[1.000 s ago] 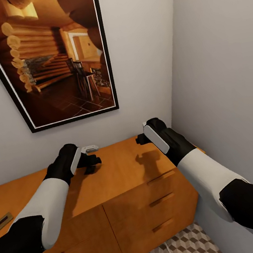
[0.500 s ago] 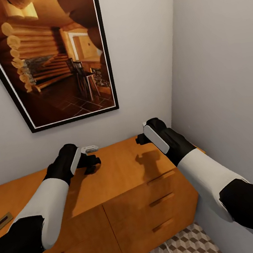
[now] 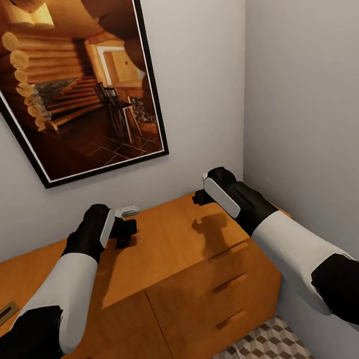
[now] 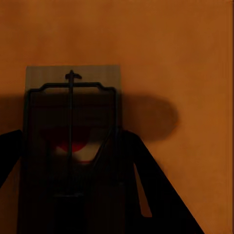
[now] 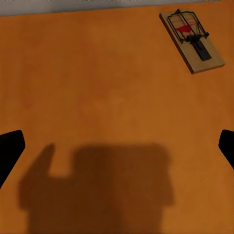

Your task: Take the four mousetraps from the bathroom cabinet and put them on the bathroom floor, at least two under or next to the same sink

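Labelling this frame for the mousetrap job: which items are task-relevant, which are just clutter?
Task things:
- mousetrap between the left gripper fingers
- second mousetrap ahead of the right gripper
- third mousetrap at the cabinet top's left edge
- cabinet
- bathroom floor

Bystanders:
- framed cabin picture
- walls

Room corner, plain pale grey walls (image 3: 300,64). Big black-framed picture (image 3: 74,80) of a log-cabin interior hangs tilted on the back wall. Patterned cube-print tiles (image 3: 263,353) at the bottom. Soft even light, faint shadows.
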### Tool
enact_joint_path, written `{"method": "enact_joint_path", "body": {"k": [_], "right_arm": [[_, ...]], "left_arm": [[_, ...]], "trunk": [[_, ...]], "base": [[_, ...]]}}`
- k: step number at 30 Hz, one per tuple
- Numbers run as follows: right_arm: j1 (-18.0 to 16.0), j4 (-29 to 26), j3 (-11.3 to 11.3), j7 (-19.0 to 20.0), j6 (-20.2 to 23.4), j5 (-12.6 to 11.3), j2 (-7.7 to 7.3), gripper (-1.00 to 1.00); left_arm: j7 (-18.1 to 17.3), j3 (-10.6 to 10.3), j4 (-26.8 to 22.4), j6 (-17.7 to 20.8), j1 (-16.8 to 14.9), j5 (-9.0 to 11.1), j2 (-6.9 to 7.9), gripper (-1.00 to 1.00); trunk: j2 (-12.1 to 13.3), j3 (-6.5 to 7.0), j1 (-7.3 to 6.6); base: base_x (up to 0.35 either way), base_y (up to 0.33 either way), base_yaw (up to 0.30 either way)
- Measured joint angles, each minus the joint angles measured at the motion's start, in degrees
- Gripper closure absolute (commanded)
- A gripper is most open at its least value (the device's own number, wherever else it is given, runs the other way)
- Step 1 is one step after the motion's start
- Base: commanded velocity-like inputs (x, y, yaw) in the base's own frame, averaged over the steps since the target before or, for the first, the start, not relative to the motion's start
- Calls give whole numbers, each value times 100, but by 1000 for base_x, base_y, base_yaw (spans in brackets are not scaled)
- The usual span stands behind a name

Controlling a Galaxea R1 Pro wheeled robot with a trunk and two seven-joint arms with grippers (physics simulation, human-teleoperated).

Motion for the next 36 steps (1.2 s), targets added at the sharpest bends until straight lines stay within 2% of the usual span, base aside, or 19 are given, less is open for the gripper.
{"method": "enact_joint_path", "body": {"k": [7,11,15,16,17,22,26,28,31,34,36], "right_arm": [[-2,-1,-4,1,0,0,-8,-100],[-3,6,-2,-2,-3,-1,-2,-100],[1,8,10,-3,-5,-1,6,-100],[2,-97,1,13,-11,38,-6,-100],[2,-102,-3,14,-12,37,-7,-100],[2,-100,-18,17,-12,35,-8,-100],[2,-100,-20,21,-12,30,-12,-100],[-52,-36,43,85,-35,105,-76,-100],[-35,35,139,181,-34,113,-173,-100],[6,-26,75,149,-23,119,-147,-100],[22,-39,60,85,-15,164,-196,-100]], "left_arm": [[-4,-2,4,0,-3,15,-3,100],[8,8,63,4,-51,-87,-44,100],[-11,15,-398,11,-99,86,-76,100],[-23,44,472,21,-714,211,-208,100],[-19,46,379,22,-918,189,-234,100],[-17,46,863,22,-1172,175,-333,100],[-17,51,1451,21,-1515,179,-384,100],[-67,114,1452,-42,-1449,298,-449,100],[-88,159,1549,-77,-1350,272,-546,100],[42,213,1646,-69,-1252,229,-628,100],[63,276,1711,-69,-1186,315,-692,100]], "trunk": [[0,0,0],[1,-1,1],[1,-1,0],[3,-1,1],[0,0,0],[1,-1,1],[1,-1,1],[1,-1,1],[1,-1,1],[1,-1,1],[1,-1,1]], "base": [[0,0,0],[0,0,0],[0,0,0],[0,0,0],[0,0,0],[0,0,0],[0,0,0],[0,0,0],[0,0,0],[0,0,0],[0,0,0]]}}
